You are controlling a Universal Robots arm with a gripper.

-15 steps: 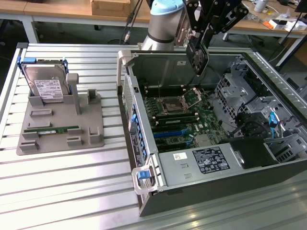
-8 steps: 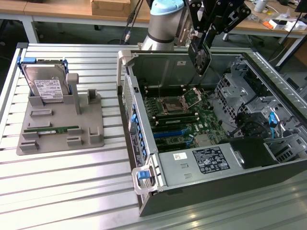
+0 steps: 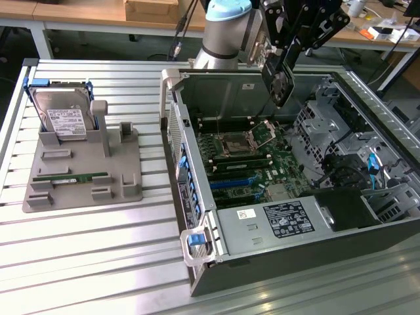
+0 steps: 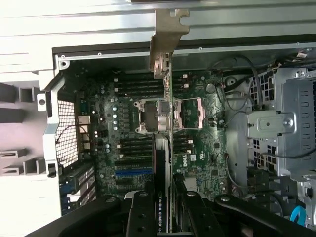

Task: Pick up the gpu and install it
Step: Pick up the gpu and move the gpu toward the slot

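1. A slatted metal table [image 3: 98,262] carries the whole setup.
2. An open computer case [image 3: 275,259] lies on its side toward the exterior view's right, with its motherboard [image 3: 262,164] facing up.
3. The arm [image 3: 223,29] stands behind the case's far wall. Its wrist leans out over the open case, so the tool points down into it.
4. A gray fixture tray [image 3: 79,193] sits on the exterior view's left, well apart from the case. A hard drive [image 3: 65,118] stands upright at its far end.
5. The gripper [image 4: 165,210] is clamped on the gpu [image 4: 160,163], with one finger against each broad face.
6. The gpu hangs on edge in the air above the motherboard, over the processor socket [image 3: 244,141] and not seated. Its silver bracket is at the end nearer the case wall.
7. A green memory stick [image 3: 69,177] lies flat on the tray.
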